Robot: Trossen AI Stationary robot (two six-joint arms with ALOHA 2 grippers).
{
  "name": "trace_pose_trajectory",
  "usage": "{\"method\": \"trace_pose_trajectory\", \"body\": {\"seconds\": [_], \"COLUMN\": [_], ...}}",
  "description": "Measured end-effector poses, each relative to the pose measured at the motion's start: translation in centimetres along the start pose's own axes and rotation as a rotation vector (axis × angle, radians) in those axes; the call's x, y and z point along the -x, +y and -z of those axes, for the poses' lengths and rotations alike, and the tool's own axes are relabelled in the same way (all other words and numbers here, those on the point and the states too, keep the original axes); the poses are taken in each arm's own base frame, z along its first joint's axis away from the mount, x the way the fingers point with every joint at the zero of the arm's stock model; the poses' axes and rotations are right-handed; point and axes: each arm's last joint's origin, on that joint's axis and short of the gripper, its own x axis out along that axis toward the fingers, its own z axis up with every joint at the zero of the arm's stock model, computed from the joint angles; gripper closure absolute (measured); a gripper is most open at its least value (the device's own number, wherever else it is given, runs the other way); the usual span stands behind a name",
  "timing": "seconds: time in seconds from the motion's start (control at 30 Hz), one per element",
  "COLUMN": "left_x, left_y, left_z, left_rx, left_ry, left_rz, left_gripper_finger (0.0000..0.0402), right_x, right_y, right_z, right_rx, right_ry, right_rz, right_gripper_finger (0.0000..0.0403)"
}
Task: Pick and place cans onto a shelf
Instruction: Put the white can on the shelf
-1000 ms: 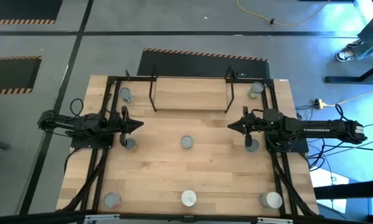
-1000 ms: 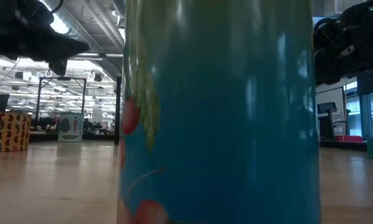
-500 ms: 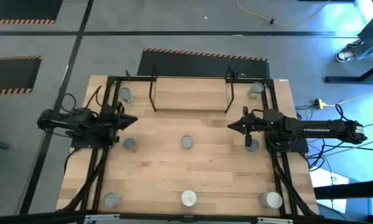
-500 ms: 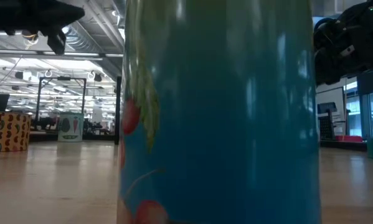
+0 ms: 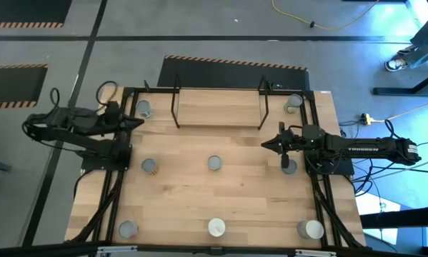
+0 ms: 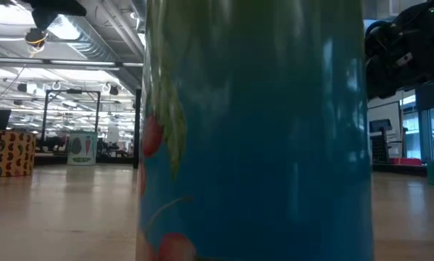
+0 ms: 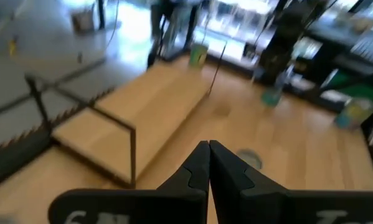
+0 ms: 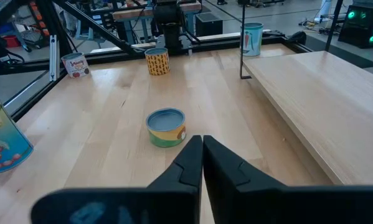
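Eight cans stand upright on their bases on the wooden tabletop: two at the far corners (image 5: 143, 108) (image 5: 294, 102), three in a middle row (image 5: 149, 165) (image 5: 214, 163) (image 5: 289, 166), and three along the near edge (image 5: 128, 229) (image 5: 216, 228) (image 5: 312, 229). The shelf (image 5: 219, 107), a light board in a black wire frame, stands at the far middle and holds nothing. My left gripper (image 5: 137, 123) is shut and empty, raised near the far-left can; its shut fingers show in the left wrist view (image 7: 208, 155). My right gripper (image 5: 265, 145) is shut and empty, right of the centre can (image 8: 166, 127).
Black rails (image 5: 121, 178) run along the tabletop's sides and far edge. In the low view a blue can (image 6: 253, 130) fills most of the picture. Bare wood lies between the can rows. Cables and a stand lie on the floor right of the table.
My left gripper has drawn back toward the table's left and far edges and has risen, away from the left middle can, which has stayed in place. Its fingers have stayed shut.
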Motion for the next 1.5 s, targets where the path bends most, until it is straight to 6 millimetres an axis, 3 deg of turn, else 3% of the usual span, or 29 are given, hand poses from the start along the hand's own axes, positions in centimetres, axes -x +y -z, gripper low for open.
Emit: {"method": "trace_pose_trajectory", "body": {"seconds": [0.2,0.4,0.57,0.83,1.1,1.5], "left_x": [-0.7,-0.9,-0.9,-0.9,-0.9,-0.7], "left_y": [-1.3,-1.9,-2.0,-2.0,-2.0,-1.2], "left_z": [-1.2,-2.2,-2.3,-2.2,-2.2,-1.8], "left_rx": [-0.001,0.073,0.174,0.078,0.255,0.464], "left_ry": [0.230,0.308,0.335,0.356,0.346,0.362], "left_rz": [-0.064,-0.139,-0.157,-0.120,-0.151,-0.296], "left_gripper_finger": [0.0401,0.0401,0.0401,0.0401,0.0394,0.0308], "right_x": [0.0,0.0,0.0,0.0,0.0,0.1], "right_y": [-0.3,-0.4,-0.4,-0.3,-0.3,-0.3], "right_z": [0.0,0.0,0.0,-0.2,-0.5,-1.5], "right_rx": [0.143,0.266,0.172,-0.226,-0.233,-0.167], "right_ry": [0.000,0.008,0.002,-0.038,-0.065,-0.176], "right_rz": [0.108,0.140,0.131,0.100,0.094,0.108], "right_gripper_finger": [0.0385,0.0386,0.0385,0.0385,0.0385,0.0385]}}
